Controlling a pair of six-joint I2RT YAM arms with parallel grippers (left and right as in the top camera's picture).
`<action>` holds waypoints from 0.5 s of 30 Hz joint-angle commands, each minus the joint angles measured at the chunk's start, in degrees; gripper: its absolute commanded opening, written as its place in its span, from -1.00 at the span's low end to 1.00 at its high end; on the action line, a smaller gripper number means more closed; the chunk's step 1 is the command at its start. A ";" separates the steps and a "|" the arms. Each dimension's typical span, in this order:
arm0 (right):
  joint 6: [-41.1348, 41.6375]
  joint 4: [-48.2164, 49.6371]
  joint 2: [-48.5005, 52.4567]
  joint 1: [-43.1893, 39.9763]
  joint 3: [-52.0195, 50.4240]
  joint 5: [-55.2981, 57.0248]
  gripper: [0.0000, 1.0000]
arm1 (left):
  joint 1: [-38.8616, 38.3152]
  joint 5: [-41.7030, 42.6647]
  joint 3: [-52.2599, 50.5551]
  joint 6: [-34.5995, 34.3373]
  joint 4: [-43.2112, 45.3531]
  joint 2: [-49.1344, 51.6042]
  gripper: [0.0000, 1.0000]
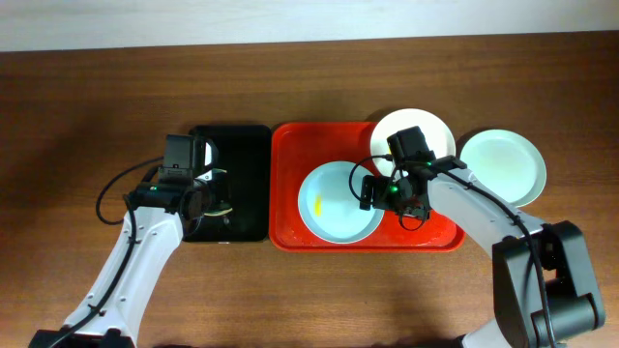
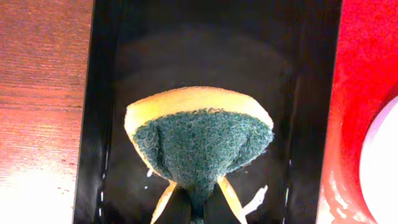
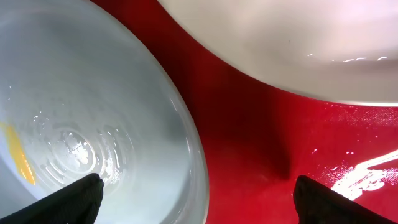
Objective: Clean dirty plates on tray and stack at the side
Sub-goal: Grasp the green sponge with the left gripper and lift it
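Left pincer (image 2: pixel 196 206) clamped on a green-faced sponge (image 2: pixel 200 140) above the black tray (image 1: pixel 244 145). Right pincer (image 3: pixel 199 196) wide open astride the rim of the smeared blue plate (image 1: pixel 338 208) in the red tray (image 1: pixel 286 184). Beyond: white plate (image 1: pixel 435 126) at the tray's corner, green plate (image 1: pixel 503 164) on the bench (image 1: pixel 97 97). Scrubbing looks next: grip rim, bring sponge.

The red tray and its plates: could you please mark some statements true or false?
1. The pale blue plate lies in the red tray. True.
2. That plate is spotless. False: it bears a yellow smear.
3. The left gripper pinches a sponge above the black tray. True.
4. The pale green plate lies in the red tray. False: it sits on the table beside it.
5. The right gripper is shut. False: it is open.
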 commanded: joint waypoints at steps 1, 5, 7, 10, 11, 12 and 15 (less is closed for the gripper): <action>0.00 0.00 0.42 0.35 1.09 0.50 0.97 | -0.11 -1.07 -0.22 0.55 0.24 -0.17 -1.00; 0.00 0.00 0.42 0.33 1.09 0.50 0.97 | -0.11 -1.70 -2.64 0.52 4.00 2.36 -1.00; 0.00 0.00 0.42 0.35 1.09 0.50 0.97 | -0.13 -1.70 -3.65 0.55 6.32 4.37 -1.00; 0.00 0.02 0.42 0.35 1.09 0.48 0.97 | -0.11 -1.70 -4.13 0.55 9.22 9.60 -1.00; 0.00 0.02 0.42 0.35 1.09 0.50 0.97 | -0.11 -1.70 -4.13 0.55 9.66 10.86 -1.00; 0.00 0.00 0.42 0.35 1.09 0.50 0.97 | -0.11 -1.70 -4.13 0.55 10.05 12.17 -1.00; 0.00 0.00 0.42 0.35 1.09 0.50 0.97 | -0.11 -1.75 -4.13 0.57 10.93 15.39 -1.00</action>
